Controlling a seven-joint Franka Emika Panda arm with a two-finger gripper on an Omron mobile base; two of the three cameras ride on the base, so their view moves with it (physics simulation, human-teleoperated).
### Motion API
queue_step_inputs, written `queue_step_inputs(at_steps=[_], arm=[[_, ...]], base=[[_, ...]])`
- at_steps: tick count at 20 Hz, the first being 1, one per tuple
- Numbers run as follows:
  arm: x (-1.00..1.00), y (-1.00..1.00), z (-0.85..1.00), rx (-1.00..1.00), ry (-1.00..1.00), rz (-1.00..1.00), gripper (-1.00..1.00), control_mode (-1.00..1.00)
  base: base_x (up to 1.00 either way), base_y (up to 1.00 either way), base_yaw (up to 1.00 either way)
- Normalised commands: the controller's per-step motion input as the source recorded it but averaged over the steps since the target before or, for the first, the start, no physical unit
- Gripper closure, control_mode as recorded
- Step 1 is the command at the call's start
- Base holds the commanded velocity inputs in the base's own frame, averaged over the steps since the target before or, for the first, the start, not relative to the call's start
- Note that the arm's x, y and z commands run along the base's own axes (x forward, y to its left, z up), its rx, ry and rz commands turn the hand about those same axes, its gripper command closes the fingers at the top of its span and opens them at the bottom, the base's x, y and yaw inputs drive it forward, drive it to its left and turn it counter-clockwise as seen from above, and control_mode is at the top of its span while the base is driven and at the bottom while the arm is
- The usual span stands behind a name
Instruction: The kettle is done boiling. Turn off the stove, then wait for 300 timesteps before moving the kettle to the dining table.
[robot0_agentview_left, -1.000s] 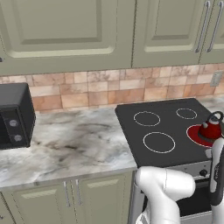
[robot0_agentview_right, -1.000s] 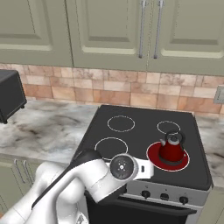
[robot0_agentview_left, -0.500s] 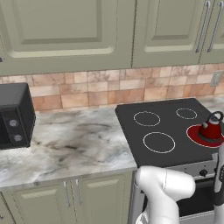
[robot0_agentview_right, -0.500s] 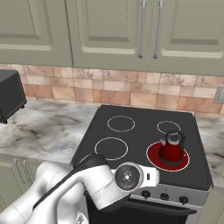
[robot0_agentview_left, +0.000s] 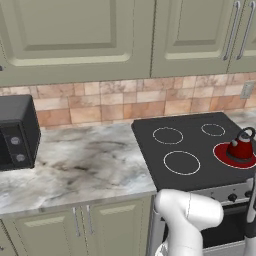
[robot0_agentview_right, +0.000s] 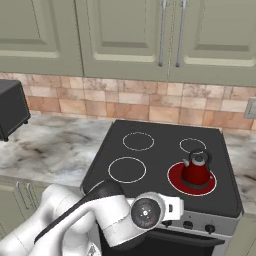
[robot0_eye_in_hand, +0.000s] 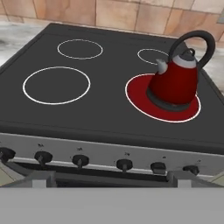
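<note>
A simulated kitchen, with the job barely begun: pale green wall cabinets (robot0_agentview_right: 125, 30) hang over a band of tan tile backsplash (robot0_agentview_right: 125, 102), and a marbled counter (robot0_agentview_left: 75, 160) runs from a black microwave (robot0_agentview_left: 17, 131) at the far left to the stove (robot0_agentview_right: 165, 145). The stove's black glass top carries four ringed burners, and the front right burner (robot0_eye_in_hand: 144, 103) glows solid red, which I read as the heat being on; turning it off is the step in hand. The hand view looks over the silver front panel with its row of black knobs (robot0_eye_in_hand: 124, 164), none touched by anything in sight. The white arm (robot0_agentview_right: 100, 220) bends low in front of the oven door, near that knob row. Whether the gripper is open or closed cannot be told, since its fingertips are not clear in any picture. The kettle (robot0_eye_in_hand: 175, 85), small, red and upright, sits squarely on the glowing burner, its spout toward the stove's middle and its arched handle standing free. Left to do, by my judgement: cut the heat, hold for the wait, then carry the kettle off to the dining table.
</note>
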Motion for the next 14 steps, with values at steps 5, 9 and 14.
queue_step_inputs(at_steps=[5,9,14], arm=[[-0.16,-0.01,-0.08,-0.07,-0.07,0.0,-1.0,-1.0],[-0.17,-0.01,-0.18,-0.08,-0.09,0.0,-1.0,-1.0],[-0.06,0.0,-0.26,-0.03,-0.12,0.0,-1.0,-1.0]], base=[[0.0,0.0,0.0],[0.0,0.0,0.0],[0.0,0.0,0.0]])
